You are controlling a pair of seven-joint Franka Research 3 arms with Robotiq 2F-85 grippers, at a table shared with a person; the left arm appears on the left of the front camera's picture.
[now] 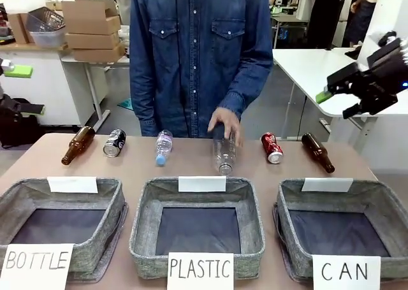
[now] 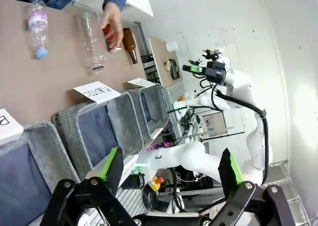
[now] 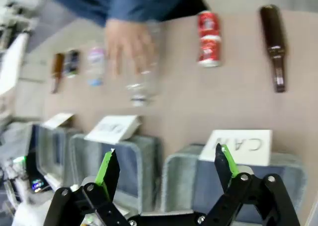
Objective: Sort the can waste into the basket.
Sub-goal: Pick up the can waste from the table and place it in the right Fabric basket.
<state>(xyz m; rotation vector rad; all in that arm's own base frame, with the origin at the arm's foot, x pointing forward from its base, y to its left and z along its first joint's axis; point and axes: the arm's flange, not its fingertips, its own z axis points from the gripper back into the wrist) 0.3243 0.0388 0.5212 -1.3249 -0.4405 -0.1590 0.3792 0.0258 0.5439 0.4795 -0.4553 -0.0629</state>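
Note:
The shiny red can (image 1: 272, 147) lies on its side at the far right of the table, between a clear bottle and a brown bottle. The black and silver can (image 1: 115, 143) lies at the far left. The grey basket (image 1: 288, 229) signed CAN stands at the front right with a bare dark bottom. My right gripper (image 1: 331, 89) hovers open, high above the table's right end. In the right wrist view it (image 3: 165, 165) hangs over the CAN basket (image 3: 176, 181), with the red can (image 3: 209, 38) farther off. My left gripper (image 2: 170, 166) is open high off to the left, beyond the baskets.
A person's hand (image 1: 226, 124) rests on a clear plastic bottle (image 1: 225, 155) at mid-table. A smaller clear bottle (image 1: 164, 147) and two brown bottles (image 1: 78, 145) (image 1: 317, 152) lie in the same row. Baskets signed PLASTIC (image 1: 143, 232) and BOTTLE (image 1: 115, 213) stand beside the CAN one.

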